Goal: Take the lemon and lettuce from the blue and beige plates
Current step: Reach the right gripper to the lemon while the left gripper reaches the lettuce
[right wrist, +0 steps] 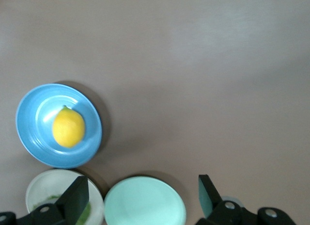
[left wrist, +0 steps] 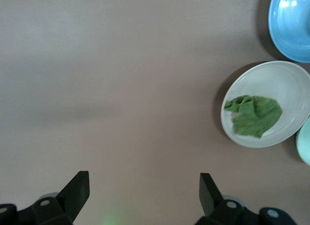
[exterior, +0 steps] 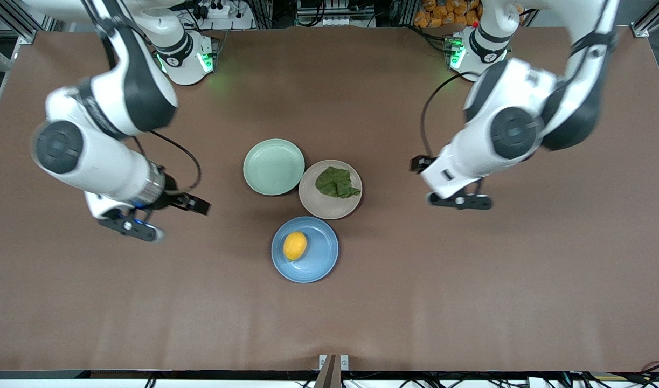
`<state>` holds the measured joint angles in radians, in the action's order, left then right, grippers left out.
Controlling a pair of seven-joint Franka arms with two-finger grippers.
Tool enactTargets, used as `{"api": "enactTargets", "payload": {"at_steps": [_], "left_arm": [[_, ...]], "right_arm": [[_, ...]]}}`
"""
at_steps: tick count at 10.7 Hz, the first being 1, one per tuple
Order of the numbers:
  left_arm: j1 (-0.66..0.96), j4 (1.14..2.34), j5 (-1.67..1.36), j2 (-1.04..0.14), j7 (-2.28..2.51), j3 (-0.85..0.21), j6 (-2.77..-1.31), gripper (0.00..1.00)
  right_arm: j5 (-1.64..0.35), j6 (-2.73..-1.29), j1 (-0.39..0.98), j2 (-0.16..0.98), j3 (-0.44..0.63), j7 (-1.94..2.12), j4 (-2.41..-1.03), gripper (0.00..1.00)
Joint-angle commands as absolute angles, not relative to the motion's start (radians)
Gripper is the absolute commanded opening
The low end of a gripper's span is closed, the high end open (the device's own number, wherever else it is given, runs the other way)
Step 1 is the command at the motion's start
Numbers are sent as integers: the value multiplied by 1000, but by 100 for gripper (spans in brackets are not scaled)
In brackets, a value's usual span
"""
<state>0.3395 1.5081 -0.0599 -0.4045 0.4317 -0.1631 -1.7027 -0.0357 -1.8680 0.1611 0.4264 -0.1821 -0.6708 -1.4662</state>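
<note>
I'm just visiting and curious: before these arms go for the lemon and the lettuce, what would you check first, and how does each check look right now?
1. lemon lies uncovered on the blue plate: ok.
2. lettuce lies uncovered on the beige plate: ok.
3. left gripper open, holding nothing: ok.
4. right gripper open, holding nothing: ok.
5. Grippers over their targets: not ok; both hang over bare table beside the plates.
6. mint-green plate touches the beige plate's rim, but not the lettuce: ok.
</note>
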Motion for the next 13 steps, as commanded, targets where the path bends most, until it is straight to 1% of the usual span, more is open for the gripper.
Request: {"api": "enactTargets", "payload": {"at_steps": [1, 3, 5, 7, 9, 11, 13], "left_arm": [[414, 1486, -69, -480, 584, -155, -1781, 100], [465, 1483, -69, -541, 710, -153, -1871, 100], [503, 1480, -69, -592, 790, -153, -1952, 100], [552, 1480, -68, -650, 879, -149, -2029, 100], [598, 1480, -51, -701, 917, -144, -2089, 100], [632, 1480, -37, -750, 988, -144, -2163, 100], [656, 1482, -14, -776, 1015, -144, -2186, 100]], "right_arm": [[-57, -2006, 190, 527, -207, -782, -1447, 100], [-39, -2170, 236, 618, -221, -885, -1447, 100], [-8, -2270, 274, 679, -221, -963, -1447, 100], [37, -2313, 288, 724, -222, -1031, -1447, 100], [46, -2400, 316, 759, -222, -1066, -1447, 100], [63, -2439, 337, 796, -221, -1083, -1444, 100], [98, -2511, 357, 836, -221, -1124, -1443, 100]]}}
